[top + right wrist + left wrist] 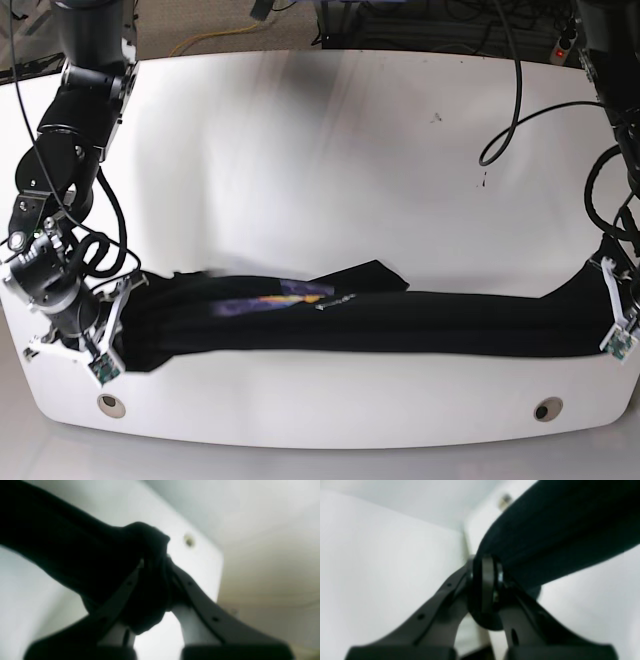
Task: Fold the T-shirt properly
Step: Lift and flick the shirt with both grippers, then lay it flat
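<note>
A: Where is the T-shirt [380, 322] at this moment?

B: It is hanging in the air as a long black band above the near part of the white desk [330, 180], stretched between the two arms. In the base view its long axis is running from 9 o'clock to 3 o'clock, and part of the coloured chest print is showing left of the middle.

A: And what are the hands doing?

B: The right hand [155, 562] is gripping a thick bunch of the black cloth between its fingers; in its wrist view the cloth is bulging over the tips. The left hand [486, 580] is also clenched on the cloth, and the fabric is running away from it toward 1 o'clock in that view. In the base view the right hand [85, 325] is sitting at the 9 o'clock end of the band and the left hand [612, 315] at the 3 o'clock end.

A: So which arm is nearer to the cloth?

B: Neither one, I think, because each is holding its own end. The cloth is looking rather tight between them. I am judging that the next fold must go across this long axis, toward 12 o'clock or 6 o'clock, with both hands travelling together, otherwise the band may twist.
</note>
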Robot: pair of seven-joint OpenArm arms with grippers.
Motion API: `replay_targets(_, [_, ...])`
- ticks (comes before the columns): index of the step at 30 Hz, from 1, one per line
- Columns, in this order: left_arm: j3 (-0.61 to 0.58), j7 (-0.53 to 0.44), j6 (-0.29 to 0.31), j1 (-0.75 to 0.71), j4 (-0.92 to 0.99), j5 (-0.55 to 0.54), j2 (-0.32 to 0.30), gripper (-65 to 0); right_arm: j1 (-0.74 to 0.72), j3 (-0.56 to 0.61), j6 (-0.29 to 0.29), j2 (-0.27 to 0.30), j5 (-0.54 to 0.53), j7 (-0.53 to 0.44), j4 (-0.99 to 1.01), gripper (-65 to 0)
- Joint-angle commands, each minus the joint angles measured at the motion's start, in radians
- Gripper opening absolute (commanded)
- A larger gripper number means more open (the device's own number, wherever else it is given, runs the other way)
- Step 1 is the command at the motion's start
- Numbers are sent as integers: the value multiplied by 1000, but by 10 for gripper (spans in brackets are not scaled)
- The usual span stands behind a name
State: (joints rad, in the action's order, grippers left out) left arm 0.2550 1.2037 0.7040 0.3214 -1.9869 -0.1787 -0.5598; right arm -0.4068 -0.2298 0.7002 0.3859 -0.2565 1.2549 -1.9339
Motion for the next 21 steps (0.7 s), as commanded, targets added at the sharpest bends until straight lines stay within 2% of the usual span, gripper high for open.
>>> replay_targets(1, [8, -9, -6, -90, -13, 18, -19, -650, 70, -69, -2, -9, 7, -16, -26, -650])
replay_targets(6, [11, -8, -6, -278, -28, 18, -19, -650, 240, -151, -2, -60, 6, -16, -31, -650])
replay_targets(15, [14, -18, -6, -554, -25, 20, -18, -650, 449, -262, -2, -169, 6, -16, -31, -650])
replay_targets(21, [16, -146, -6, -712, -22, 28, -22, -646, 558, -282, -2, -218, 6, -17, -31, -650])
